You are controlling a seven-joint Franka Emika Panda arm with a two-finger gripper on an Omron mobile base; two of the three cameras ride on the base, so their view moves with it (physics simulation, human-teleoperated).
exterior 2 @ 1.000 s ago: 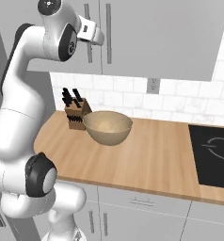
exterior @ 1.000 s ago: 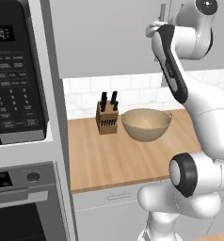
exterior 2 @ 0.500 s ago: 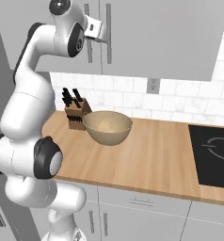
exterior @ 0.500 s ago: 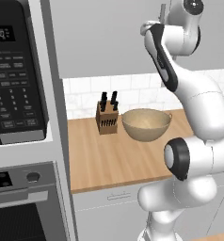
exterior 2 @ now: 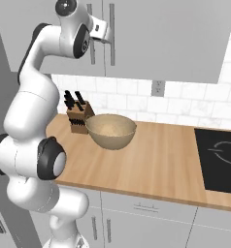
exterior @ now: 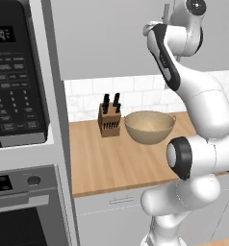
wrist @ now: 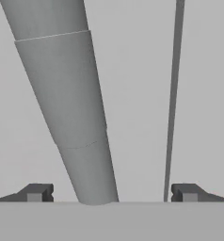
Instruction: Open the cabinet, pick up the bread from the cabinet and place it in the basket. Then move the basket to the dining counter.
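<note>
Your gripper (exterior 2: 109, 36) sits at the top of the right base view, up against the cabinet (exterior 2: 175, 34), right at one of its long vertical bar handles (exterior 2: 111, 34). In the hand view that handle (wrist: 69, 99) runs as a thick grey bar from the upper left down to bottom centre, between the two dark fingertips (wrist: 36, 193). The fingers are spread wide: one tip low on the left, the other low on the right, with the bar closer to the left one and clear space on both sides. Neither pad touches the bar. A thin dark seam (wrist: 173, 99) between door panels runs top to bottom right of centre in the hand view.

Cabinet doors look closed; flat grey fronts in both base views. The bread cannot be seen from here.

The basket (exterior: 149, 127) stands on the wooden worktop (exterior: 111, 158), centre of the left base view, upright. In the right base view the basket (exterior 2: 110, 131) is left of centre. A knife block (exterior: 110, 120) stands just beside it on its left, near the white tile backsplash (exterior 2: 185, 104).

Black microwave (exterior: 18, 81) fills the upper left of the left base view, oven (exterior: 25, 211) below it. A black cooktop (exterior 2: 219, 162) lies at the right edge of the right base view, well apart from the basket.
</note>
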